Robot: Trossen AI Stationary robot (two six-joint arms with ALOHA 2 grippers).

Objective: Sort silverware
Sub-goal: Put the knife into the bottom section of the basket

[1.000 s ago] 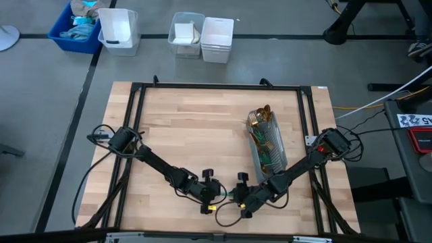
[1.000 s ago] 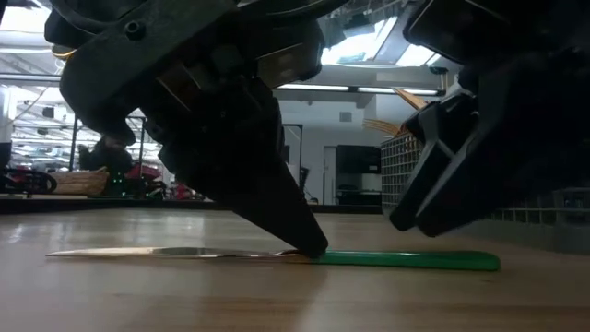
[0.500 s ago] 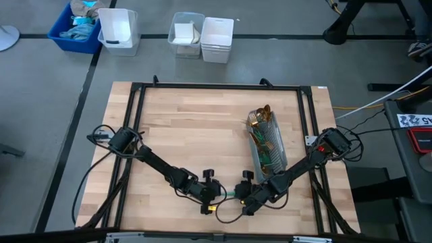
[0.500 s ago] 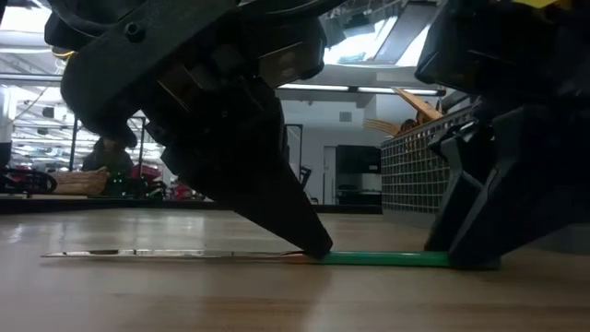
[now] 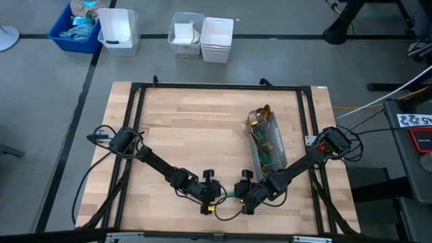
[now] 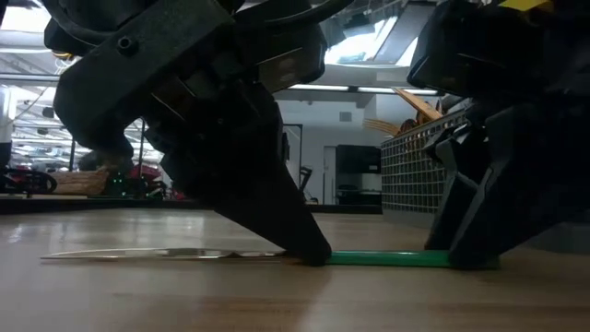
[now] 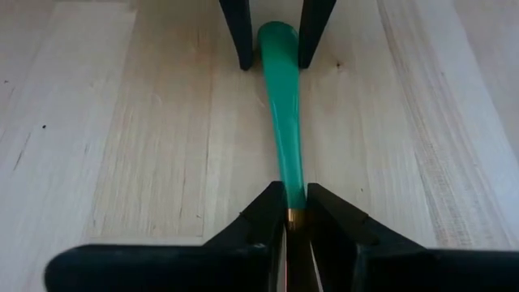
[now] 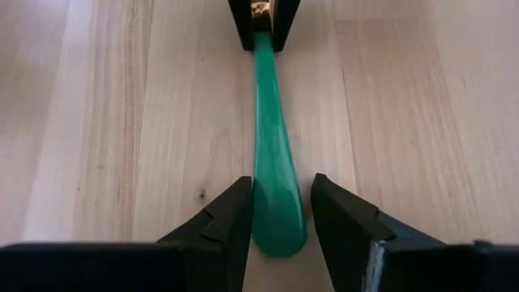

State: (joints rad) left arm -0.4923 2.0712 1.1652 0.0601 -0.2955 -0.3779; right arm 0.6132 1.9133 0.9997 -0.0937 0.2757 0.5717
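Teal-green and slim, the handle of a knife (image 6: 277, 255) lies flat on the wooden worktop (image 5: 202, 128) near its front edge, with the shiny blade stretching away from the handle along the wood. Both arms meet over it. The left pincer (image 7: 289, 217) stands at the spot where the handle joins the gold metal, its fingertips (image 7: 268, 212) on either side of that neck and nearly touching it; whether they still pinch it or have just let go, I cannot tell. The right pincer (image 8: 280, 212) is at the broad rounded end of the handle, its fingers (image 8: 235, 207) spread, one on each side with a sliver of wood showing between them and the green plastic, so it straddles the handle without squeezing it. In the low view both pincers reach down to the worktop at the two ends of the green handle. Farther back and to the right stands a grey mesh caddy (image 5: 278, 156), holding the rest of the silverware (image 5: 260, 120), gold heads upward and teal handles down inside.
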